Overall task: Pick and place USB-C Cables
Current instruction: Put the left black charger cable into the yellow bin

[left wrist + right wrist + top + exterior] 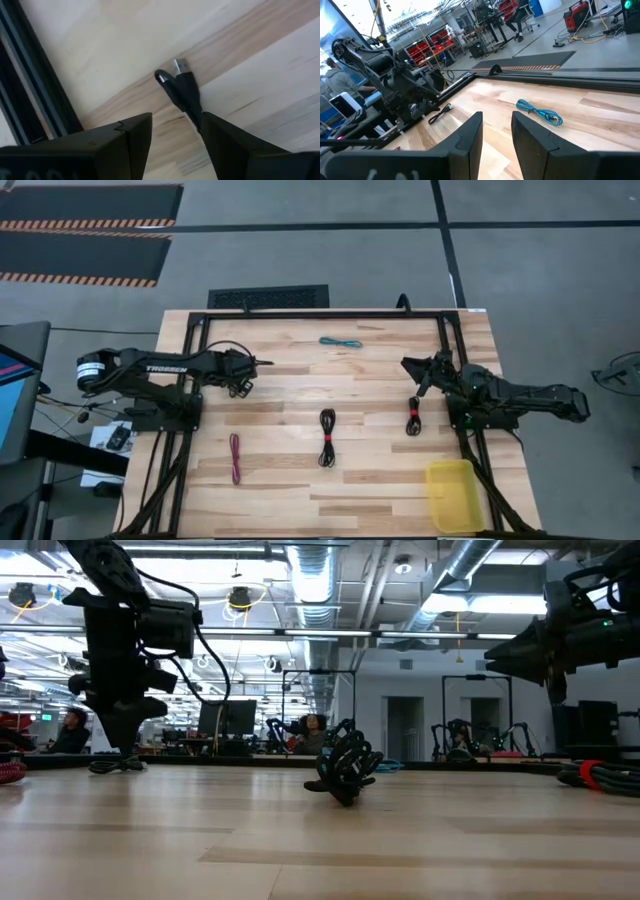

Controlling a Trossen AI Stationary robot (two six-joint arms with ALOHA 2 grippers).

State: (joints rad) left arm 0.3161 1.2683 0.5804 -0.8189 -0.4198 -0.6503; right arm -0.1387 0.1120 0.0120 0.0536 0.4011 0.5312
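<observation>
Four cable bundles lie flat on the wooden table. The teal one (340,342) (540,112) lies toward the far edge and the dark red one (236,458) near-left. Two black ones with red bands lie at the middle (327,438) (345,775) and to the right (413,418). Another thin black cable (182,92) (440,114) with a metal plug end lies under my left gripper (175,120) (248,372). That gripper is open and points down, one finger on each side of the cable. My right gripper (497,116) (422,375) is open and raised above the right black bundle. My left gripper stands over the thin black cable from above. The cable's plug ends (181,66) lie on the wood beyond the fingertips, and its run disappears behind one finger (220,135). Whether that finger touches it, I cannot tell.
A yellow bin (452,495) sits at the near-right corner of the table. A dark metal frame (320,315) borders the far, left and right sides. Bare wood lies between the bundles. People and workshop equipment show in the room beyond the table.
</observation>
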